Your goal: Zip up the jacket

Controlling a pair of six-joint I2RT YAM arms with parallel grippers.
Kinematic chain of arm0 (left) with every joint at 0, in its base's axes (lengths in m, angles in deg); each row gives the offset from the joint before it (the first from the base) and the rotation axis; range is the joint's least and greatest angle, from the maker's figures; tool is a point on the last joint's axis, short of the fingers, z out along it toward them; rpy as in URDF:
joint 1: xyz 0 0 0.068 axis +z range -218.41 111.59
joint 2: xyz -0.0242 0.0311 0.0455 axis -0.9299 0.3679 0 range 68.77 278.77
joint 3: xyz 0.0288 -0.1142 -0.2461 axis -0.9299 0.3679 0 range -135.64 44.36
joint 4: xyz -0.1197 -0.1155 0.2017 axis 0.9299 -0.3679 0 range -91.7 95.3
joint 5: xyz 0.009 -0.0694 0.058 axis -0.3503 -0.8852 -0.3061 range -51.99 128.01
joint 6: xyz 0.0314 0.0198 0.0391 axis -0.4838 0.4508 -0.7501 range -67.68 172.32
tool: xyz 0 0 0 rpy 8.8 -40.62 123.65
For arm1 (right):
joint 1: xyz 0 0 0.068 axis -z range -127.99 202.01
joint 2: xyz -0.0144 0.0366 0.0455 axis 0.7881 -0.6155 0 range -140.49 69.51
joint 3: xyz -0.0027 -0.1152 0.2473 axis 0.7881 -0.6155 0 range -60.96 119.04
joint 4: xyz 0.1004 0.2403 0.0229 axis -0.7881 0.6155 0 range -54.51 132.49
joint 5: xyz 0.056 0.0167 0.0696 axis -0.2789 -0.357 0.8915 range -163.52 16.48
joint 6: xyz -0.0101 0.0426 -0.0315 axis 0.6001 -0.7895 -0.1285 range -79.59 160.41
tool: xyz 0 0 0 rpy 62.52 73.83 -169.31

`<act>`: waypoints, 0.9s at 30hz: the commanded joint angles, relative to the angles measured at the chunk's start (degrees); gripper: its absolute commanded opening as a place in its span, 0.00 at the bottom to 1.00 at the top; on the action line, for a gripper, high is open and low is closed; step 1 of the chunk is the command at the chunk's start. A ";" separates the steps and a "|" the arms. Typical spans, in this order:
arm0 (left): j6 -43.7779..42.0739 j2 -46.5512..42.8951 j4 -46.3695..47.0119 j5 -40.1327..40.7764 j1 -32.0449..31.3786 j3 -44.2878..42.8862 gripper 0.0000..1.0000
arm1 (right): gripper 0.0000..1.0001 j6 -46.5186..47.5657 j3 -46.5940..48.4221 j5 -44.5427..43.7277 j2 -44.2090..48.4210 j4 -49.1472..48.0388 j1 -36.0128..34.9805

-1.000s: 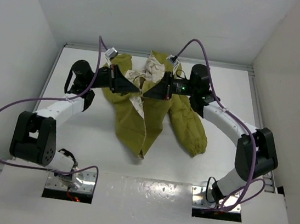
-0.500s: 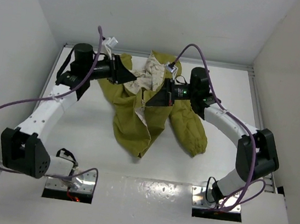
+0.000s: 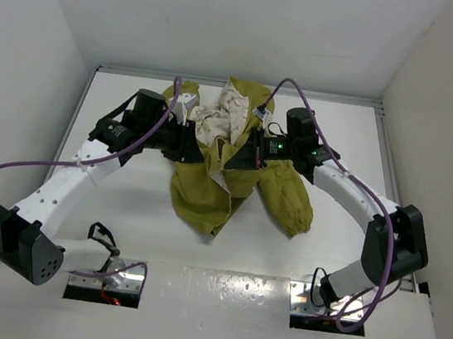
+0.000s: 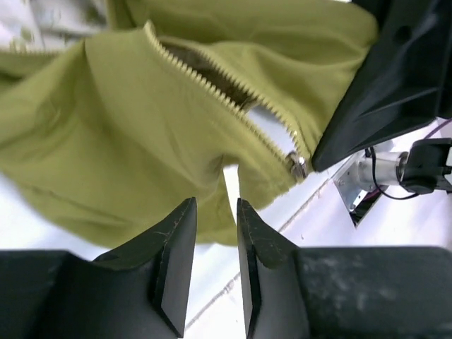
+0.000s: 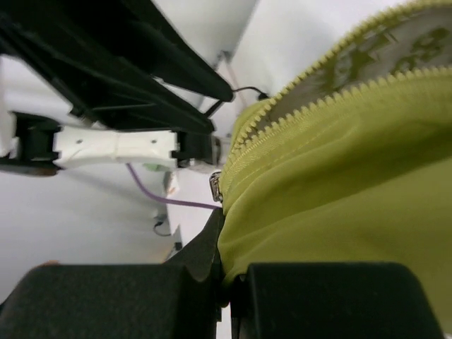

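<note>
1. White table [image 3: 121, 206] below, and the jacket [image 3: 202, 196] is heaped mid-table with its front open; it is flanked closely by the left gripper [image 3: 198, 151] and right gripper [image 3: 230, 157].
2. Left wrist: the fingers are held narrowly parted and empty, just short of the hem. The slider [image 4: 297, 164] is spotted at the end of the teeth [image 4: 212, 88].
3. Right wrist: fabric is clamped beside the slider. That edge should be held taut while the slider is pinched and drawn along.
</note>
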 commanded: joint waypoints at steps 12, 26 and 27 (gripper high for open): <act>9.91 3.22 -2.90 4.78 -7.08 -5.52 0.48 | 0.00 7.77 2.45 -10.83 4.35 14.37 -2.66; 14.92 4.97 -0.54 2.94 -8.76 -3.32 0.49 | 0.00 1.18 1.04 -11.00 3.74 6.37 -3.01; 14.92 4.97 -0.53 2.94 -8.76 -3.32 0.49 | 0.00 1.09 1.04 -11.09 3.82 6.02 -3.27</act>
